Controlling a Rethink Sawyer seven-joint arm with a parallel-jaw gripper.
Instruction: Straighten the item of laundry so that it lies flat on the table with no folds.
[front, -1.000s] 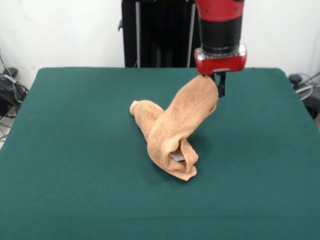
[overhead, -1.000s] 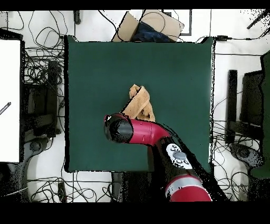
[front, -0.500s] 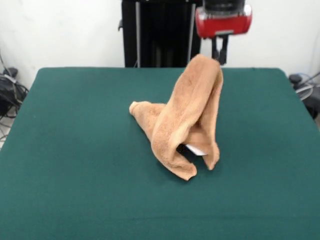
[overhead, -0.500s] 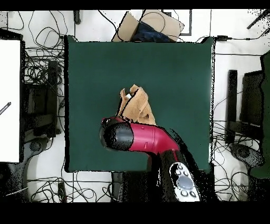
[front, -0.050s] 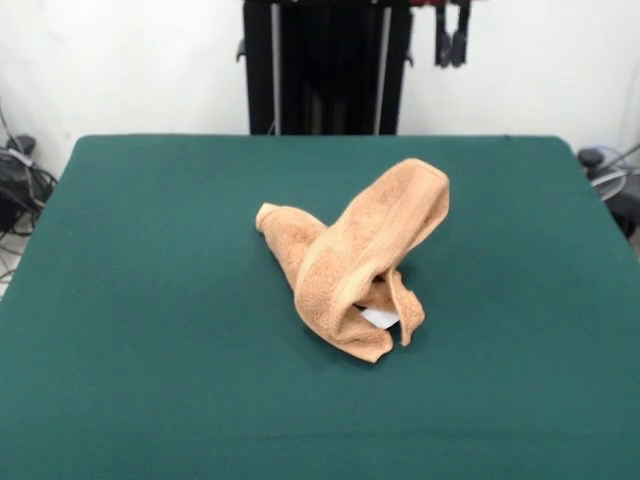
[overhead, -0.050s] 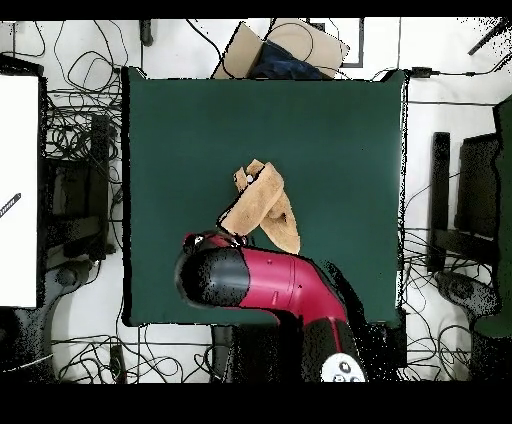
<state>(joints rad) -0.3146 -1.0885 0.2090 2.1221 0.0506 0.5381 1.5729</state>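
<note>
While the small peach-orange terry towel (front, -0.050s: 352, 262) lies bunched near the middle of the large rectangular dark green felt-topped table (front, -0.050s: 150, 300), the robot's black gripper (front, -0.050s: 451, 40) hangs high above the table, only its two dark fingertips (front, -0.050s: 442, 45) showing at the top of the front view. They sit close together with nothing between them, well apart from the cloth, so the gripper grasps nothing (whether it is fully closed or a little parted cannot be told).

The towel is far from flat. One thick rolled fold rises and arches toward the far right side in the front view, its rounded top standing clear of the felt. A second, lower fold runs off to the left and ends in a blunt rounded tip. At the near end the layers curl over one another, and a small white label (front, -0.050s: 380, 317) peeks from under them.

In the overhead view the towel (overhead, -0.050s: 262, 206) shows as two crossing bands on the felt, just beyond the red and black arm (overhead, -0.050s: 255, 282), which covers the table's (overhead, -0.050s: 340, 130) lower edge.
</note>
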